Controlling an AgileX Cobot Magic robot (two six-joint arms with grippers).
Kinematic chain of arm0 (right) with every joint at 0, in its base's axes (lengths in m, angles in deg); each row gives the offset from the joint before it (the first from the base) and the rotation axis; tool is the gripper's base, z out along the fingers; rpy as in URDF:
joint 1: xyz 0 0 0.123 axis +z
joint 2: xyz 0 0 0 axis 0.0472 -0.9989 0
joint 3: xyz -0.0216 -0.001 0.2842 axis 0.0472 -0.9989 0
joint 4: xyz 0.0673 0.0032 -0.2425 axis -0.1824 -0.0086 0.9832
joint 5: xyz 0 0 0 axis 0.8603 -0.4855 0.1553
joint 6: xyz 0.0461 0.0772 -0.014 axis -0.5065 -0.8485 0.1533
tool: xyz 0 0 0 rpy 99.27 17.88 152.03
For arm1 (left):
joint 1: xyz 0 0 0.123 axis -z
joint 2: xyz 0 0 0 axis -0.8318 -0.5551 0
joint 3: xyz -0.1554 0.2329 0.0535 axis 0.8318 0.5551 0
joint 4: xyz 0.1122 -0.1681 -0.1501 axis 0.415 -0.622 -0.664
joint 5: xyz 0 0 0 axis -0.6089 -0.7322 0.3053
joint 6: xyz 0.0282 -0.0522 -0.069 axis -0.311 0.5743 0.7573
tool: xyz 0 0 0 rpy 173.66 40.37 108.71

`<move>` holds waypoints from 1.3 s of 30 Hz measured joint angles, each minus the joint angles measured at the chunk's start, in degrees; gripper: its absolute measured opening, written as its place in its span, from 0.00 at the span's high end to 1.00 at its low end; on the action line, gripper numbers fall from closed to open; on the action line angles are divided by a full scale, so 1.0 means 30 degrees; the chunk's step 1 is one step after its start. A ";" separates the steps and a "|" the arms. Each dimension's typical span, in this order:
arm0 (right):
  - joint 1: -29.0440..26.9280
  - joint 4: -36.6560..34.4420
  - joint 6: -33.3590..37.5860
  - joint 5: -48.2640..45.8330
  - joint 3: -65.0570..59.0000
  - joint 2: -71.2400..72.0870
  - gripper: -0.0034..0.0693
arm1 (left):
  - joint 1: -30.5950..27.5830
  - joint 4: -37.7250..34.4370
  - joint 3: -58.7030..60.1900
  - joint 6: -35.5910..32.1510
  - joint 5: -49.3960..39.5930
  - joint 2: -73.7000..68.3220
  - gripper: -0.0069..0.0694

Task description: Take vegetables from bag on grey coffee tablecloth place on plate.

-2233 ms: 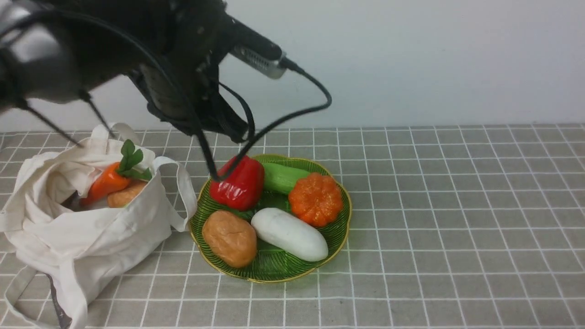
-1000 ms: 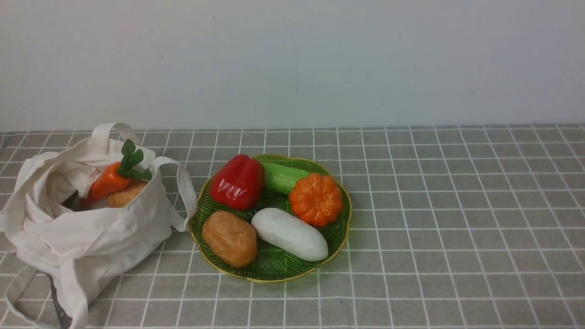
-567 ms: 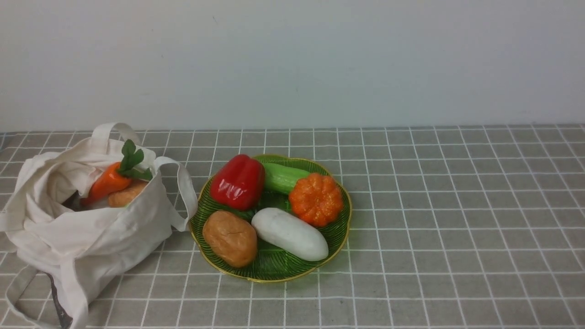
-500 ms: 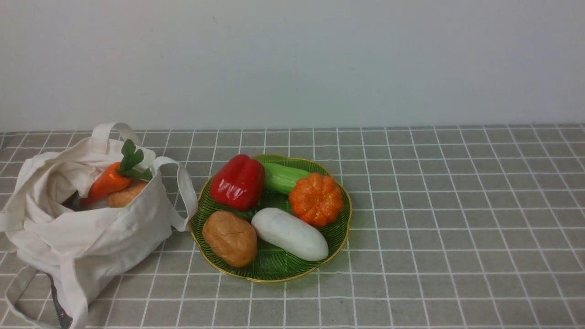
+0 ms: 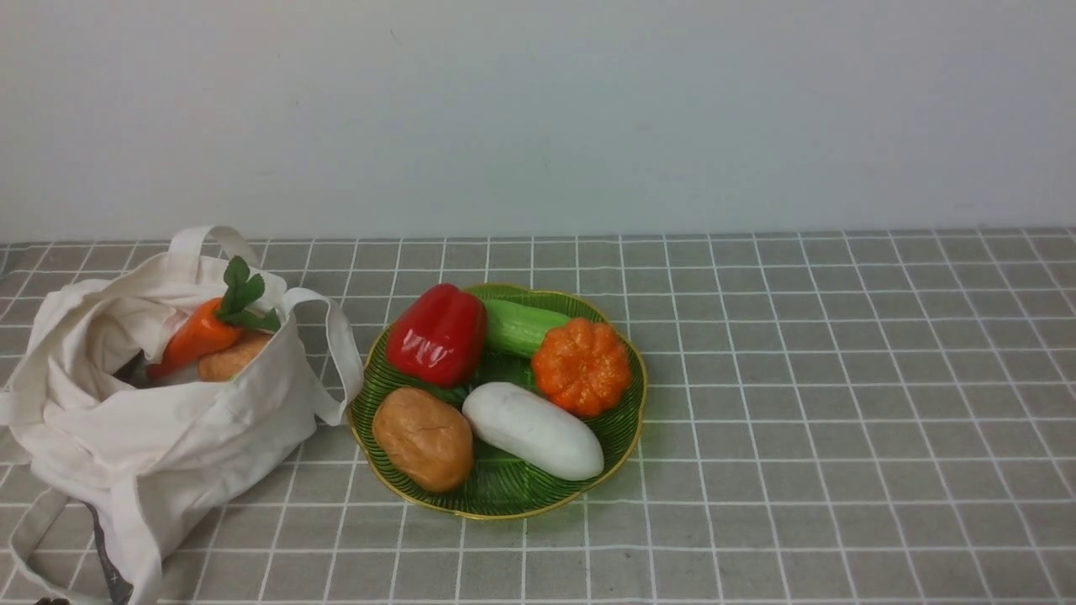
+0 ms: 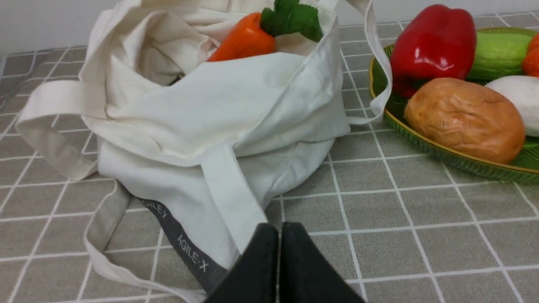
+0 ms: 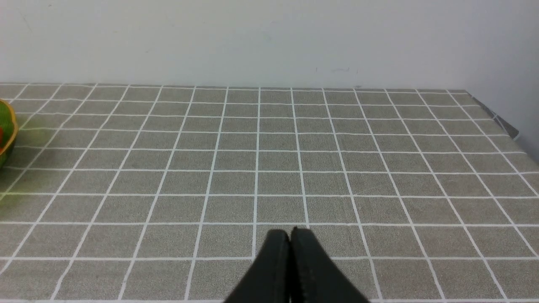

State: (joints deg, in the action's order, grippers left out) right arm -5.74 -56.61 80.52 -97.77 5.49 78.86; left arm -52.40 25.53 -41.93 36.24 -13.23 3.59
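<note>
- Front: plate (image 5: 626,437) holds pepper (image 5: 439,334) and four other vegetables; carrot (image 5: 195,336) sits in bag (image 5: 168,437) on cloth (image 5: 841,378). No arm visible.
- Left wrist: left gripper (image 6: 278,235) clenched, empty, just beside the bag's strap (image 6: 236,202). Risk: floppy canvas snagging, dragging the bag into the plate.
- Right wrist: right gripper (image 7: 290,240) clenched, empty, above bare cloth.

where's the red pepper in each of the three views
Front view: the red bell pepper sits on the back-left part of the plate, on the side nearest the bag.
Left wrist view: the pepper is at the upper right of the picture, behind the brown potato.
Right wrist view: not in it; only a sliver of the plate's rim shows at the picture's left edge.
Shared landmark: the green plate with its gold rim.
</note>
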 joint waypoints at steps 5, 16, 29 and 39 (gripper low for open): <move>0.0000 0.0000 0.0000 0.0000 0.0000 0.0000 0.97 | 0.0000 0.0000 0.0000 -0.0542 0.0000 0.0000 0.92; 0.0000 0.0000 0.0000 0.0000 0.0000 0.0000 0.97 | 0.0000 0.0000 0.0000 -0.0586 0.0000 0.0016 0.92; 0.0000 0.0000 0.0000 0.0000 0.0000 0.0000 0.97 | 0.0000 0.0000 0.0000 -0.0586 0.0000 0.0016 0.92; 0.0000 0.0000 0.0000 0.0000 0.0000 0.0000 0.97 | 0.0000 0.0000 0.0000 -0.0586 0.0000 0.0016 0.92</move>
State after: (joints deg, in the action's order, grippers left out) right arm -5.74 -56.61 80.52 -97.77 5.49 78.86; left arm -52.40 25.53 -41.93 34.48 -13.23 3.64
